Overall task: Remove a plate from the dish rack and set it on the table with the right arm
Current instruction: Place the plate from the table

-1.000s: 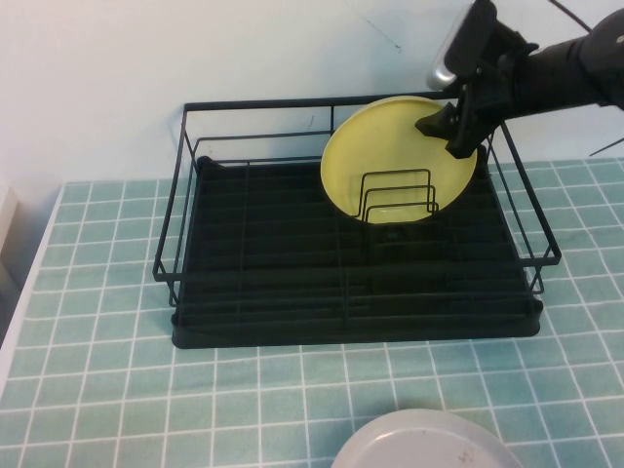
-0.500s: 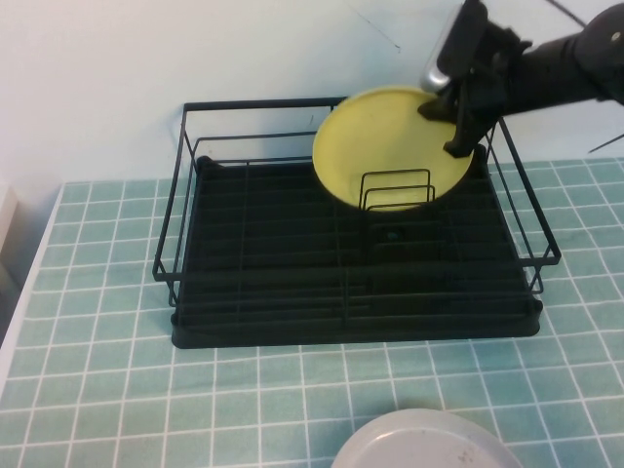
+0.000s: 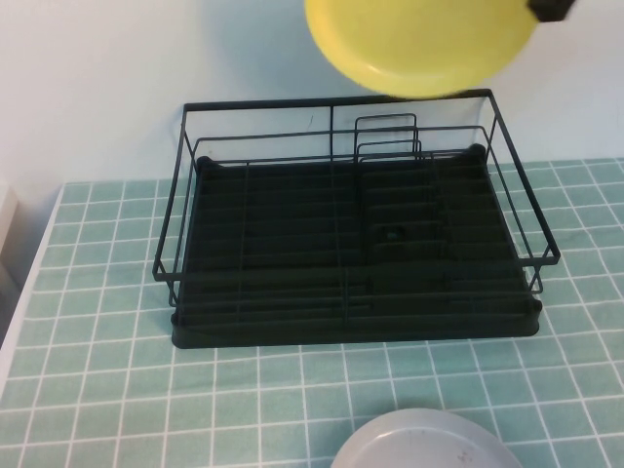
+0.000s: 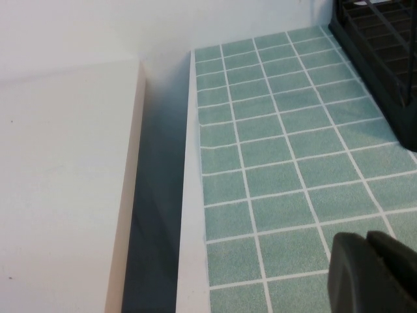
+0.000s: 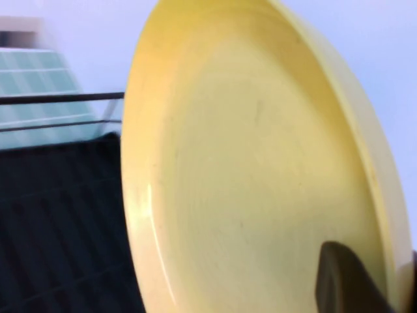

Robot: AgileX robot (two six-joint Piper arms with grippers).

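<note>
On the tiled worktop (image 3: 97,390) we saw the black dish rack (image 3: 356,322) near its far edge. The yellow plate (image 3: 419,44) hung above the rack's far rail, clamped at its rim by our right gripper (image 5: 365,277). Our left gripper (image 4: 374,274) sat low by the worktop's left edge; its jaws were closed.

Plate (image 3: 419,49) and grey plate (image 3: 424,444) edge-cropped.

A plain white wall (image 3: 117,68) rises behind, with a white ledge (image 4: 58,189) set apart at one side
</note>
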